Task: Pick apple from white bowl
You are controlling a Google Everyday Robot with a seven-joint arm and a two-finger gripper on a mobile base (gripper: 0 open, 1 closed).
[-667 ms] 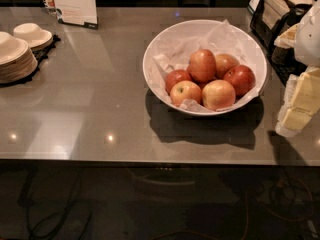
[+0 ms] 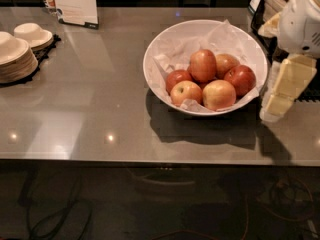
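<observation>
Leftward and slightly upward is how the gripper point(image 2: 274, 110) has shifted; it now hangs just beside the right rim of the white bowl point(image 2: 151, 51), above the table point(image 2: 100, 109). Its jaws are open. Nothing is picked yet: the apple point(image 2: 219, 95) lies at the front right of the heap (other apples touching it) on crumpled paper. By my reading, the reach, grasp and lift all remain.

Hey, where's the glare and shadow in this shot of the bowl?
Camera view: the white bowl casts a dark shadow toward the near edge of the table; small light spots glint on the table front left; the tool, beside the bowl's right rim, throws its own shadow forward.
</observation>
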